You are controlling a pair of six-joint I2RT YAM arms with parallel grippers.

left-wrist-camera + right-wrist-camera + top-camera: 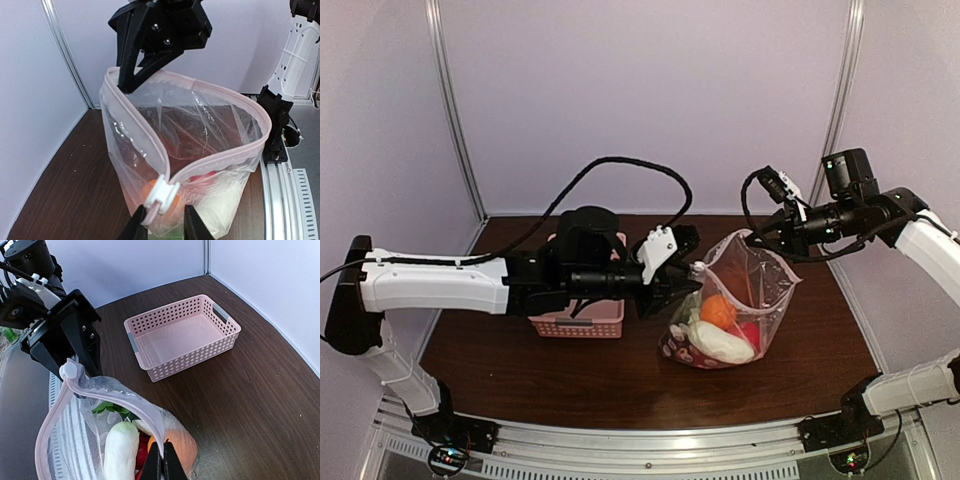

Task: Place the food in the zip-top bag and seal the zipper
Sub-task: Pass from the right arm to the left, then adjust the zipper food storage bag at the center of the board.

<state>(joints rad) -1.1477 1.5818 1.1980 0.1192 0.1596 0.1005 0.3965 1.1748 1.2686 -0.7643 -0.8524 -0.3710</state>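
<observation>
Clear bag (760, 280) holds the food (718, 312), so sealing is in hand: right pincer (162, 456) pinches its rim, left pincer (164, 223) flanks the zipper slider (162, 194), grip unclear; next, draw it across.

You have two black robot end effectors to count: the left end effector (685, 283) at frame centre and the right end effector (753, 238) at upper right. There is one transparent crinkly plastic zip-top bag (762, 276), with one pink-edged zipper strip (220, 158) and one white plastic slider (161, 195). Inside you can make out four toy food pieces: one orange round piece (718, 311), one red piece (750, 333), one dark red piece with white spots and one whitish-and-green piece (722, 343); any others are hidden. There is one pink perforated plastic basket (190, 358) and one dark wooden surface (570, 375).
</observation>
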